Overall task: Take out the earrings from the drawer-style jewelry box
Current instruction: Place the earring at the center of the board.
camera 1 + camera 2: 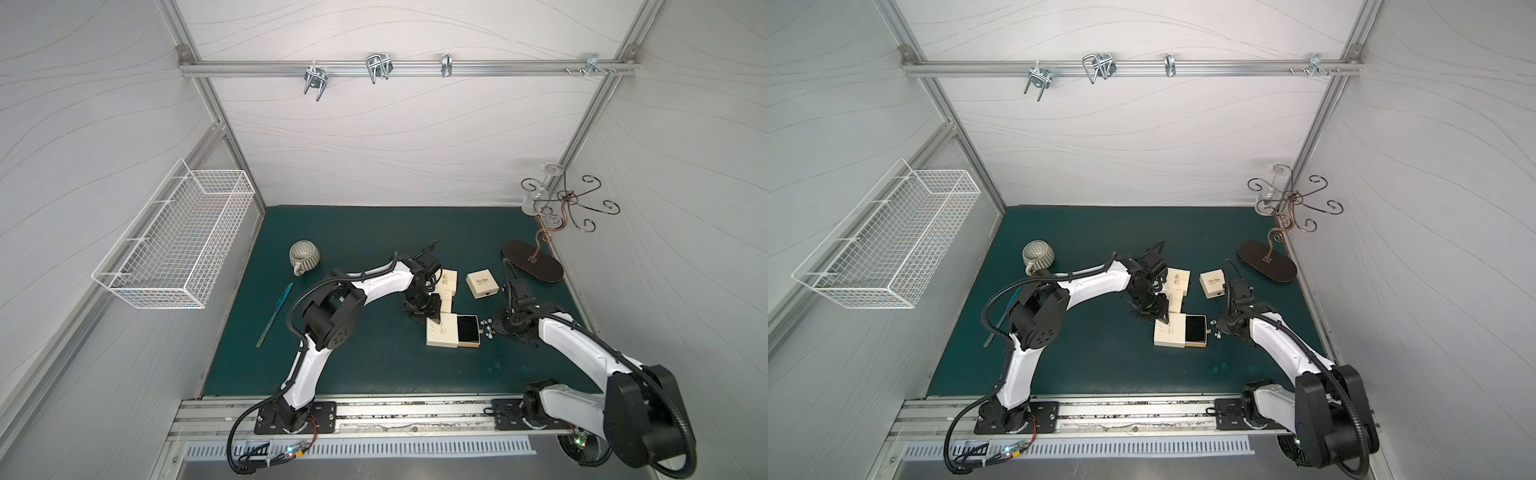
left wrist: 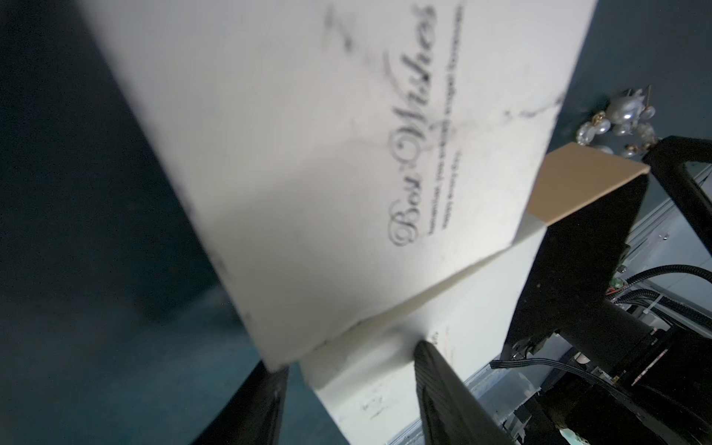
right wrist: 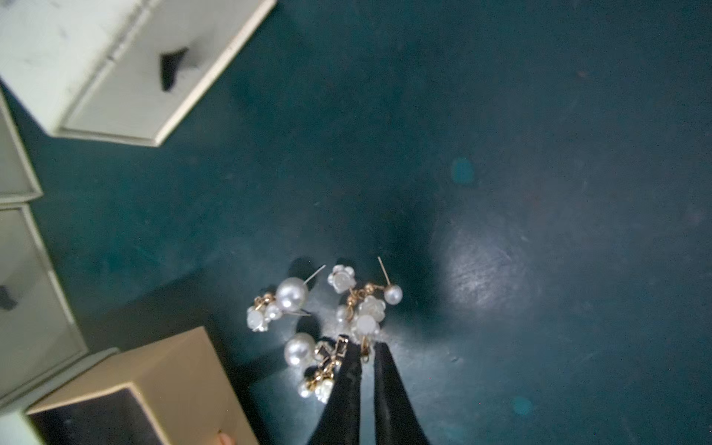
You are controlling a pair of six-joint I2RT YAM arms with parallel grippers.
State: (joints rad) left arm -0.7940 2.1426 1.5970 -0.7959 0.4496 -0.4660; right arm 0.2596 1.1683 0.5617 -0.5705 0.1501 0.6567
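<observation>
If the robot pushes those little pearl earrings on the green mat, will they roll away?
Probably only a little. The pearl earrings have round beads, but their straight posts and gold links should stop them rolling far on the green mat. Lifted, they'd likely dangle floppily, since the beads hang from tiny links. They look very light too.

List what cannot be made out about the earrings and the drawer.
- Earrings: too small in both top views to count.
- Drawer floor: black, too dark in top views; cut off in the right wrist view.
- Right end effector: a gold link lies between its tips; gripped or free, unclear.
</observation>
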